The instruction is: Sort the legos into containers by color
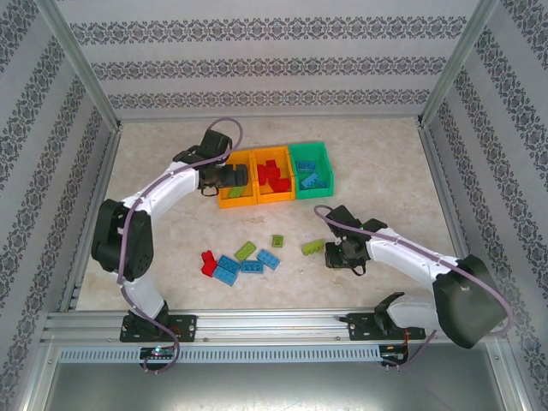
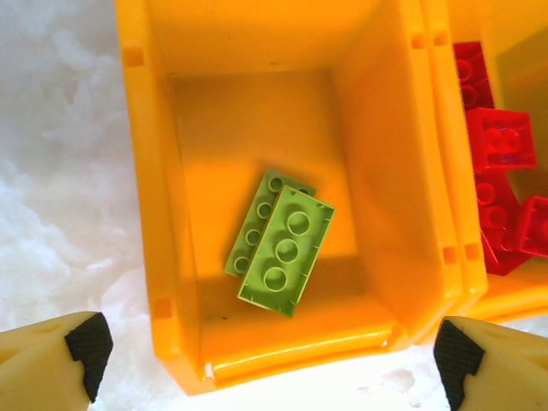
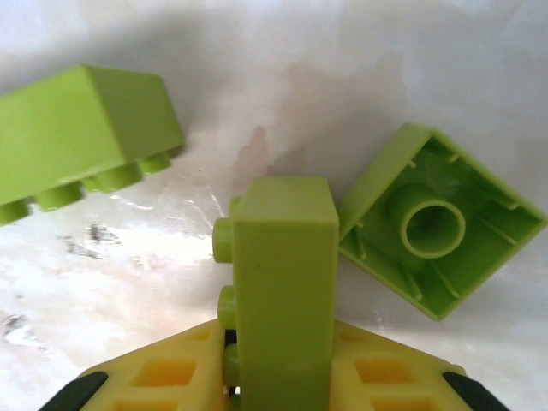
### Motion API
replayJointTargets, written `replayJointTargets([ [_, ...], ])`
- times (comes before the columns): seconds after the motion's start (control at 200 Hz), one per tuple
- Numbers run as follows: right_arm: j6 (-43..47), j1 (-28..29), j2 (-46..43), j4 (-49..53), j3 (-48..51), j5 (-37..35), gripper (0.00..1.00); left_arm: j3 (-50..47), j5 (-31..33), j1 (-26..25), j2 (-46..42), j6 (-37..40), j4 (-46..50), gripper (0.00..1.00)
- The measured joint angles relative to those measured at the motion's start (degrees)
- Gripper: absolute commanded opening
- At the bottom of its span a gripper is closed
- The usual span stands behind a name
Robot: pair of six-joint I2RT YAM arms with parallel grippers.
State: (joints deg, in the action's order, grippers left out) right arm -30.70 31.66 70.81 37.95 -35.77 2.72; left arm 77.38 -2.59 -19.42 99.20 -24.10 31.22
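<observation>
My left gripper (image 1: pixel 229 177) (image 2: pixel 270 351) hangs open over the left orange-yellow container (image 1: pixel 237 201) (image 2: pixel 158 214), nothing between its pads (image 2: pixel 86 347). Two lime green legos (image 2: pixel 282 248) lie stacked on that bin's floor. The middle orange-yellow container (image 1: pixel 275 199) holds red legos (image 1: pixel 272 174) (image 2: pixel 501 145). Light blue legos (image 1: pixel 310 180) lie in the green container (image 1: pixel 308 146). Down on the table, my right gripper (image 1: pixel 332 253) (image 3: pixel 278 377) is shut on a lime green lego (image 3: pixel 282 282) (image 1: pixel 312 247) standing on edge, studs to the left.
Loose on the table are a long lime brick (image 3: pixel 77 137) (image 1: pixel 246 250), an upturned square lime brick (image 3: pixel 432 231) (image 1: pixel 277 241), several light blue bricks (image 1: pixel 248 265) and a red brick (image 1: pixel 208 261). Metal frame rails border the table.
</observation>
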Motion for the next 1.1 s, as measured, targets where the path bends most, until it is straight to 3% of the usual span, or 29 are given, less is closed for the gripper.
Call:
replayJointTargets([
  [0.185, 0.8, 0.0, -6.2, -3.9, -2.4, 3.0, 0.24, -7.4, 0.8, 0.0, -7.9, 0.1, -3.8, 1.0],
  [0.325, 0.6, 0.0, -3.6, -12.2, -6.7, 8.1, 0.23, -12.8, 1.1, 0.0, -12.4, 1.3, -4.8, 1.0],
  [0.664, -5.2, 0.0, 24.0, -34.7, -30.2, 23.4, 0.22, -23.8, 6.3, 0.1, -20.7, -3.0, -2.4, 1.0],
  [0.874, -7.5, 0.4, 38.2, -36.9, -45.8, 27.2, 0.24, -27.0, 4.5, 0.3, -21.1, -10.7, 1.9, 1.0],
  [1.099, -8.3, 0.9, 48.8, -32.6, -56.8, 28.2, 0.3, -32.5, -1.0, 0.4, -22.7, -19.0, 5.6, 1.0],
])
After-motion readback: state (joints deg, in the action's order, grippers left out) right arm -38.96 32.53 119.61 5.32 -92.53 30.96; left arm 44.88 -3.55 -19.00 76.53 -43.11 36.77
